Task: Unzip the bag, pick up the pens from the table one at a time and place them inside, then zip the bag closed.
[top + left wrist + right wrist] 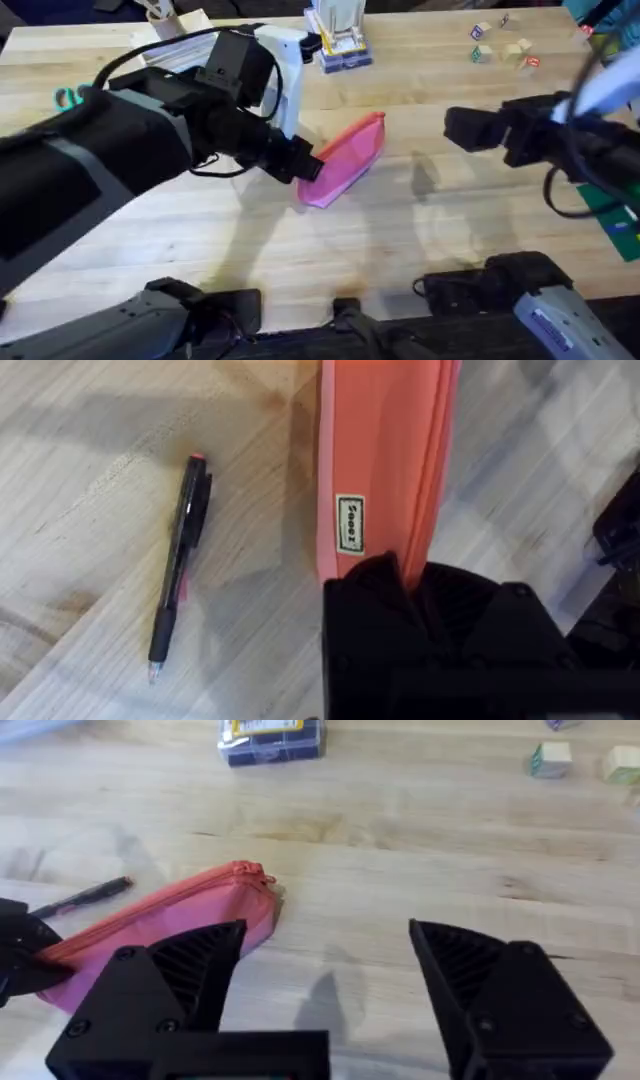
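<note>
Pink fabric is bunching softly where the left gripper (pixel 415 585) is pinching one end of the bag (pixel 345 158), its jaws pressed together on the cloth. The bag is lying on the light-wood counter (pixel 330 250) near the middle, slanting away from that gripper, with its zipper running along the top edge and looking closed from the right wrist view. Being limp cloth, it is likely to be light and to sag or slide when tugged, so one end probably needs pinning while the zipper pull is drawn along; the pull itself is at the bag's free end, away from the left gripper. A small sewn label is showing on the pouch's side near the held end.

Just beside the bag, apart from it, the pen (pixel 177 580) is resting flat on the planks: a thin, rigid black stick with a red tip, smooth and liable to roll, best taken across its barrel near the middle.

Off to the other side, the right gripper (pixel 325 970) is hovering above bare wood, well apart from the bag, its jaws spread wide and holding nothing.
</note>
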